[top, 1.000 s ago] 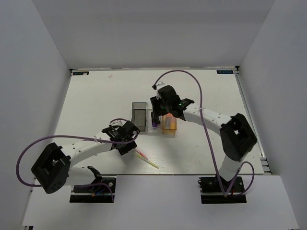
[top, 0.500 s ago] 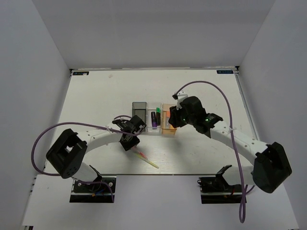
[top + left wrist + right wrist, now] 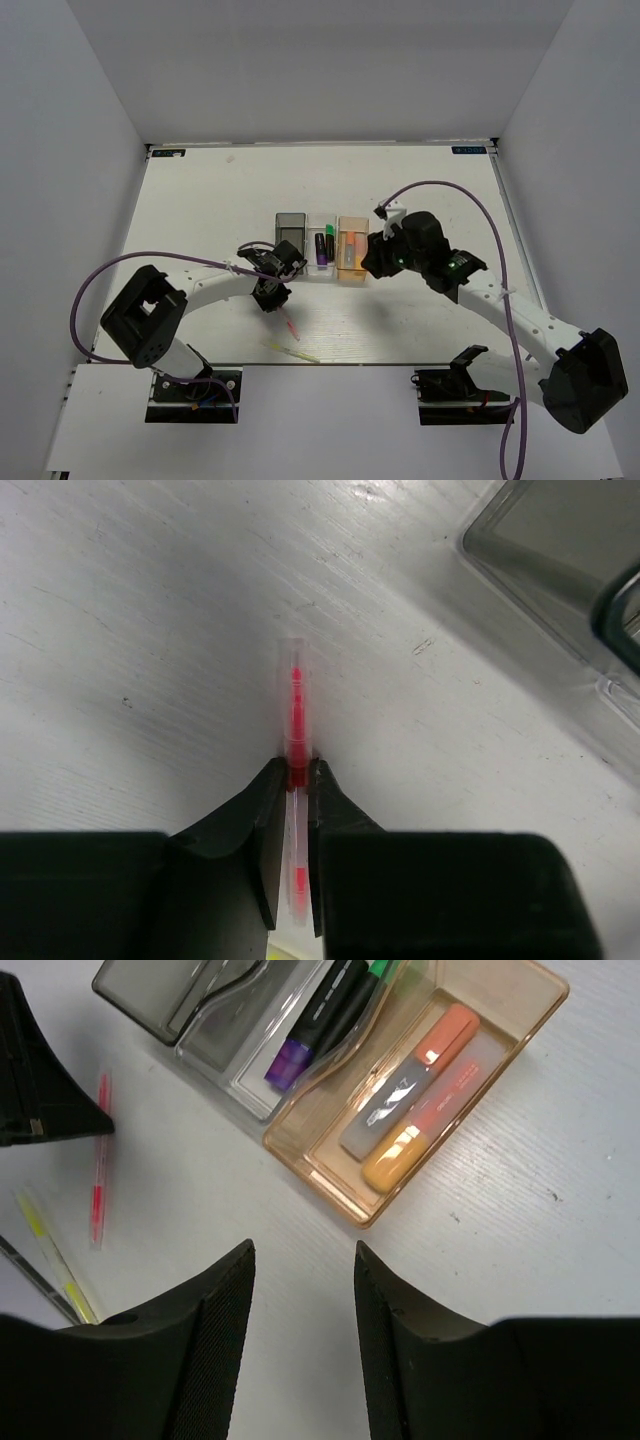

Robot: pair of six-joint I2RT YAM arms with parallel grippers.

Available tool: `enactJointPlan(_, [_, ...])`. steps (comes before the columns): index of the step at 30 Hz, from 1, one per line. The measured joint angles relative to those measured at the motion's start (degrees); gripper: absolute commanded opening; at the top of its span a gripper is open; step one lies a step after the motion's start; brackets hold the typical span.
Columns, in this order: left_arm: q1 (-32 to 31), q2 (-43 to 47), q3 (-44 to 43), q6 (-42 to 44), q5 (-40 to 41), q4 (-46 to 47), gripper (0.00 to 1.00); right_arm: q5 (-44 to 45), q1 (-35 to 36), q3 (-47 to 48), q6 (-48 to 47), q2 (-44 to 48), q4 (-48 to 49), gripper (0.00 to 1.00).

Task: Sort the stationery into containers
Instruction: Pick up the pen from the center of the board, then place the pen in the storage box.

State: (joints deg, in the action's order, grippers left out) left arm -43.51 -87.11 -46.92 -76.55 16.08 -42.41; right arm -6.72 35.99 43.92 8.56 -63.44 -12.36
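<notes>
Pickup in progress: left claw point(image 3: 296, 770) is pinched shut on the pink pen point(image 3: 296, 705), which lies on the table point(image 3: 150, 630) just in front of the row of bins point(image 3: 291, 240), toward the near edge. Right claw point(image 3: 302, 1255) hangs open and empty beside the orange bin point(image 3: 310, 1180). A yellow pen point(image 3: 290, 352) lies at the near edge. Next move, by the look of it: hold the pen about where it is, then open the left claw again.
</notes>
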Motion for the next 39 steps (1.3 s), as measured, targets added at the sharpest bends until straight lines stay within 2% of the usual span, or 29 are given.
enactJointPlan(2, [0.0, 0.0, -0.07, 0.02, -0.02, -0.09, 0.01, -1.18, -0.31, -0.46, -0.31, 0.63, -0.85, 0.54])
enactJointPlan(6, [-0.52, 0.15, -0.28, 0.26, 0.37, -1.03, 0.0, -5.09, -0.79, -0.66, -2.58, 1.33, -2.99, 0.62])
enactJointPlan(9, [-1.68, 1.42, -0.96, 1.22, 1.38, -3.3, 0.0, -9.55, -1.09, -0.63, -6.16, 1.36, -5.68, 0.62])
enactJointPlan(11, [-2.4, 3.04, -2.58, 2.43, 2.19, -4.85, 0.0, -13.05, -1.11, -0.57, -8.98, 1.33, -7.87, 0.52])
enactJointPlan(12, [-2.75, 3.89, -3.65, 3.04, 2.64, -5.53, 0.0, -15.23, -1.11, -0.52, -10.64, 1.29, -8.85, 0.36])
enactJointPlan(15, [-3.48, 6.4, -8.39, 6.73, 4.42, -6.32, 0.0, -20.87, -1.11, -0.55, -14.45, 1.25, -11.28, 0.0])
enactJointPlan(16, [-3.56, 6.95, -10.1, 7.96, 4.87, -6.36, 0.0, -22.34, -1.09, -0.55, -15.45, 1.25, -11.67, 0.0])
enactJointPlan(21, [-2.47, 6.29, -19.69, 14.97, 6.54, -5.55, 0.0, -26.53, -1.14, -0.55, -17.97, 1.25, -12.35, 0.0])
enactJointPlan(28, [2.14, -5.99, -35.26, 26.45, 8.17, -5.38, 0.0, -28.63, -1.16, -0.61, -18.88, 1.25, -12.83, 0.01])
enactJointPlan(30, [3.37, -9.77, -39.34, 29.79, 8.74, -5.62, 0.0, -28.85, -1.14, -0.63, -19.12, 1.22, -12.85, 0.1])
enactJointPlan(31, [4.0, -11.56, -41.27, 31.45, 9.14, -5.66, 0.0, -29.05, -1.14, -0.66, -19.26, 1.2, -12.85, 0.22])
enactJointPlan(34, [5.6, -15.89, -45.88, 36.22, 10.8, -5.99, 0.0, -29.68, -1.14, -0.66, -19.96, 0.92, -12.98, 0.43])
enactJointPlan(37, [6.95, -18.62, -48.22, 39.1, 12.28, -6.71, 0.02, -30.58, -1.14, -0.66, -21.18, 0.04, -13.33, 0.45])
enactJointPlan(39, [7.78, -19.71, -48.39, 40.15, 12.85, -6.95, 0.11, -30.95, -1.14, -0.66, -21.81, -0.52, -13.68, 0.45])
